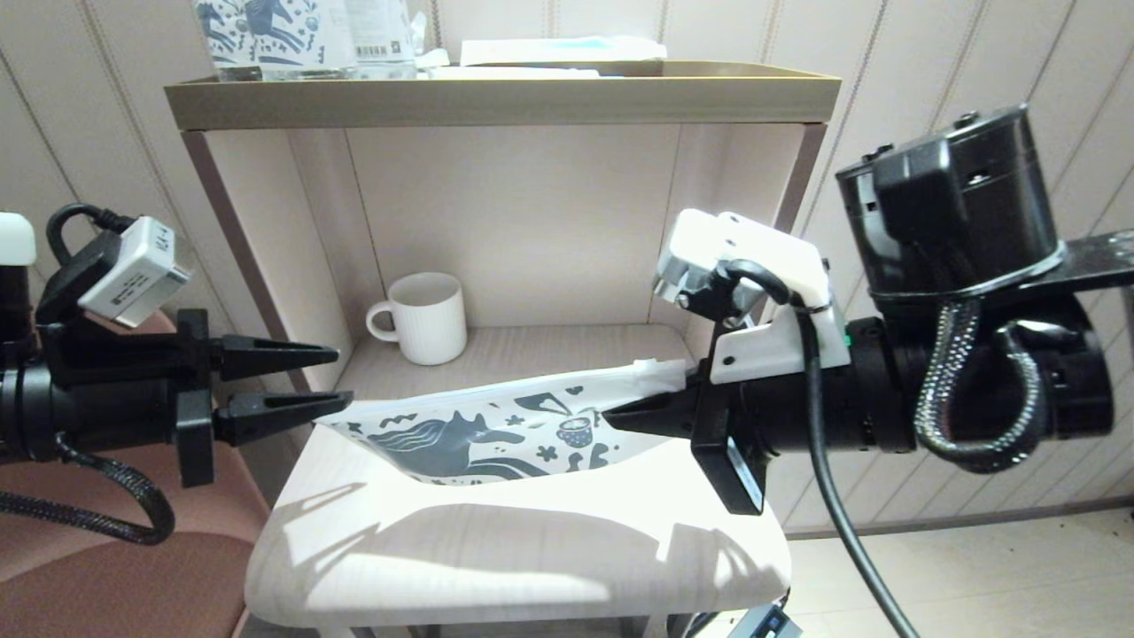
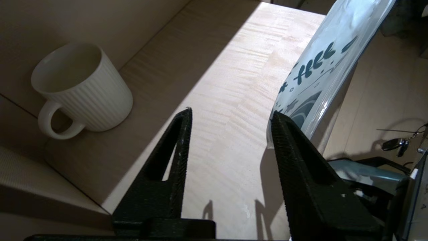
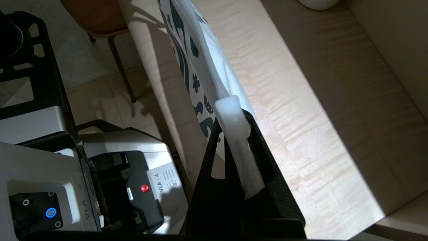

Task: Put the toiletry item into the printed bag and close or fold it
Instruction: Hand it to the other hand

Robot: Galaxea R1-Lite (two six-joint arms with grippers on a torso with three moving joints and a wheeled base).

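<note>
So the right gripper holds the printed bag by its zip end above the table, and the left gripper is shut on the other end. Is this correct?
Not quite. The left gripper is open, its fingers apart beside the printed bag, as the left wrist view shows. The right gripper does hold the zip end above the table.

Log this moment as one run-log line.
left claw: open, beside printed bag corner | right claw: shut on printed bag's zip end, bag held above table | mug: on shelf

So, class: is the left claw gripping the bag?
No. The left claw is open beside the bag; only the right claw grips it.
</note>
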